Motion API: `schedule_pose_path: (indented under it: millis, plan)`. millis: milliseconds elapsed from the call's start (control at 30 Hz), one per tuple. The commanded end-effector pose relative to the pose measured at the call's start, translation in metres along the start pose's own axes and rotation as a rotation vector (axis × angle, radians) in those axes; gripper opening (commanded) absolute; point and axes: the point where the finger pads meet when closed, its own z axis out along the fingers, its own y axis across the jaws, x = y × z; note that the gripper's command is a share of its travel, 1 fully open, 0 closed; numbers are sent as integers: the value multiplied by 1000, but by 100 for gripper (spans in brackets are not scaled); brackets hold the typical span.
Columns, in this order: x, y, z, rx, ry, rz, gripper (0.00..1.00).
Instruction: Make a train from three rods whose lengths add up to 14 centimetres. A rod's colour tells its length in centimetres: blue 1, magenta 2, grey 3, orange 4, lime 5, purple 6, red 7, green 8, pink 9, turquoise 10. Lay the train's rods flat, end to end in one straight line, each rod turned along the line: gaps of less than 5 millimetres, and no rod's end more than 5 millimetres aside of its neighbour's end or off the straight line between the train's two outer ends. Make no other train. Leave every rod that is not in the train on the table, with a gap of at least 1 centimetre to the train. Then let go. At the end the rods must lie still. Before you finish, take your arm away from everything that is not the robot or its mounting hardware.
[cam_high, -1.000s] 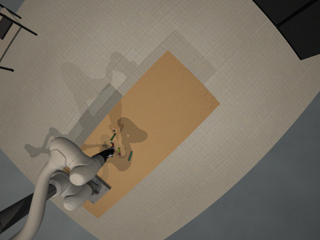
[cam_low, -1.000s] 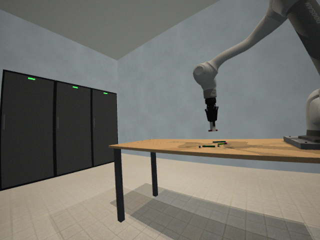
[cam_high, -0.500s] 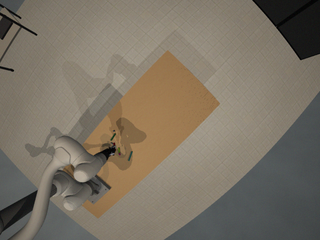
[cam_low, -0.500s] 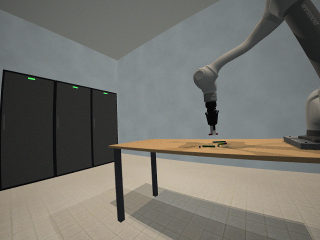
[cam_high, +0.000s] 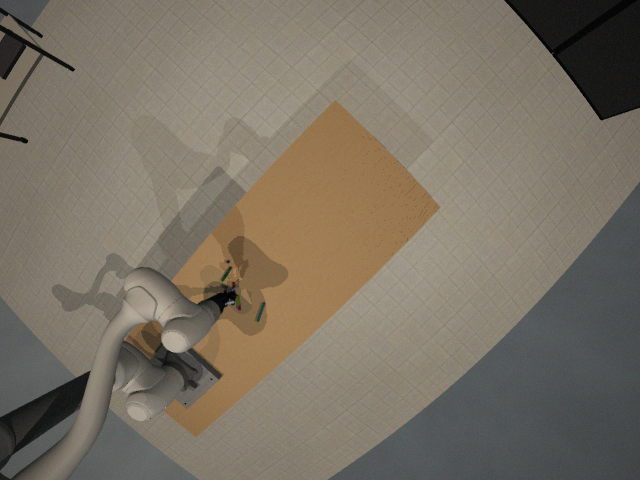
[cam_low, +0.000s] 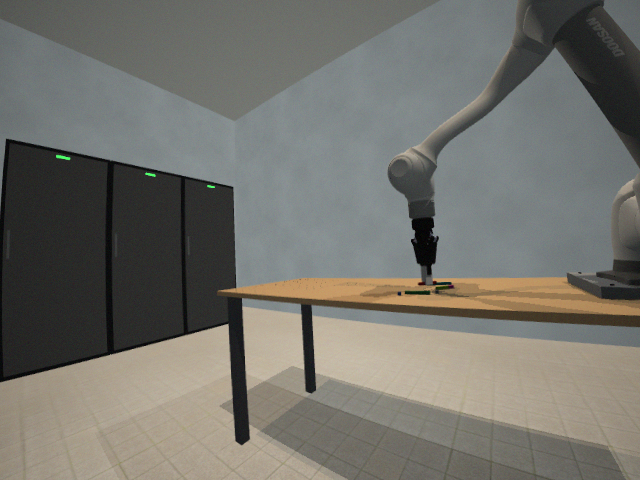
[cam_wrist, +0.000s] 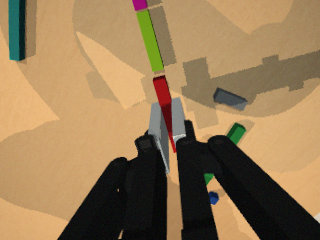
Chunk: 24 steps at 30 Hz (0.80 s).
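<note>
My gripper is shut on the red rod and holds it low, at or just above the table. In the wrist view the red rod's far end lies close to the near end of the lime rod, roughly in line with it. In the top view the gripper is beside the lime rod and the magenta rod. In the side view the fingers reach down to the table top.
A turquoise rod lies apart at the left. A grey rod, a green rod and a blue rod lie to the right of the fingers. The arm's base plate stands on the table's end.
</note>
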Motion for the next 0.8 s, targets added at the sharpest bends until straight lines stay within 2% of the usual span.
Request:
schedule_pose_path:
  millis: [0, 767]
  plan:
    - [0, 0, 5, 0, 0, 0, 3]
    - [0, 0, 9, 0, 0, 0, 3]
